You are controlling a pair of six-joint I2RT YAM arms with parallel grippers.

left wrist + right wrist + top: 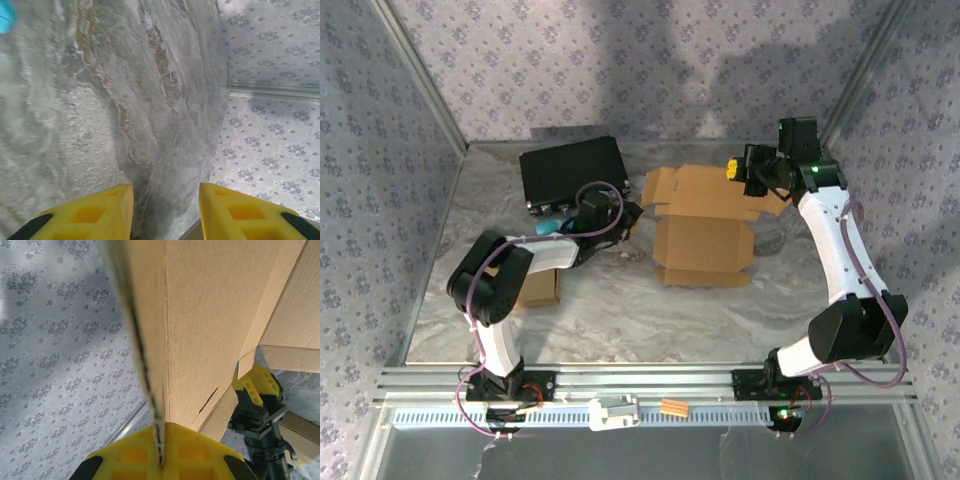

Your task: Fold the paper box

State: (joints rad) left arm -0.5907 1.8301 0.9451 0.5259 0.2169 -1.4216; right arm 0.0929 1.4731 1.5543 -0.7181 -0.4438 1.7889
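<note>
I count two arms, one paper box [705, 235], one black case [570, 170] and one smaller cardboard piece [535, 285].

1. The paper box is held up by the right gripper over the centre of the tabletop [620, 320], between the two grippers. It is brown corrugated cardboard, only partly formed. Its panels stand at angles to each other, and one far flap is held up high.
2. The right gripper [735, 170] is at the far right corner of the box. In the right wrist view its jaws are closed on the edge of a flap, which stands on edge between the yellow fingers [125, 452].
3. The left gripper [166, 200] is just beside the left edge of the box. Its jaws stand apart, with bare tabletop showing between them and nothing gripped.
4. The black case sits at the back of the tabletop, left of centre, close beside the box.
5. The smaller cardboard piece lies under the left arm, near the left edge.
</note>
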